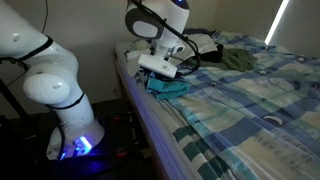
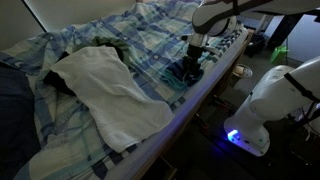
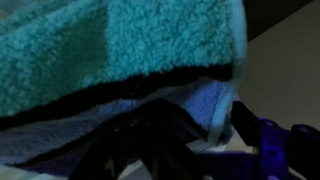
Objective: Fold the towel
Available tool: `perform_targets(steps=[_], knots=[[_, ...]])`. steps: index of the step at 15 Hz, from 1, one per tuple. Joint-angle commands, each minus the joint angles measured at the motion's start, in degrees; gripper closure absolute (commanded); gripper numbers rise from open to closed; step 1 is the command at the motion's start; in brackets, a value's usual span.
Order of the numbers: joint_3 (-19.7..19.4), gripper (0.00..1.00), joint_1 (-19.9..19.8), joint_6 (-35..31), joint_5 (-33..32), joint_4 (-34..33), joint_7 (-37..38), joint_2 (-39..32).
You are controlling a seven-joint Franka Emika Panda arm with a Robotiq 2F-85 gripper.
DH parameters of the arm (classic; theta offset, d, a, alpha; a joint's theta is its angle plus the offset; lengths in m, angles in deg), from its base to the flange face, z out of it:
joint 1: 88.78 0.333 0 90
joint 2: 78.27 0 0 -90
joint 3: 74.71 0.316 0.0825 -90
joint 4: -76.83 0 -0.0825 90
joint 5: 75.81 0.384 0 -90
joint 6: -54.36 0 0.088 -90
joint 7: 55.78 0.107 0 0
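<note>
— Looking for the teal towel (image 1: 168, 87)?
— In both exterior views it lies at the bed (image 1: 240, 100) edge, under the gripper (image 1: 165, 74). The wrist view shows mostly terry; clamped or not, unclear.

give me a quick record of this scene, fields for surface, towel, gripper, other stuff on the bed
surface: bed with a blue plaid cover
towel: teal towel, bunched near the bed's edge, not neatly folded
gripper: gripper down at the teal towel; open, but whether it is still moving cannot be told
wrist view: mostly teal pile, with a dark edge and a blue layer below it
other items: large white cloth spread on the cover; dark green garment farther along the bed
</note>
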Motion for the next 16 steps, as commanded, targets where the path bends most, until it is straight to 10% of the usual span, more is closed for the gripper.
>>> perform_targets(steps=[1,16], knots=[[0.1,0.00,0.2,1.0,-0.3,1.6,2.8,3.8],[-2.2,0.00,1.2,0.1,2.0,0.6,3.7,8.7]])
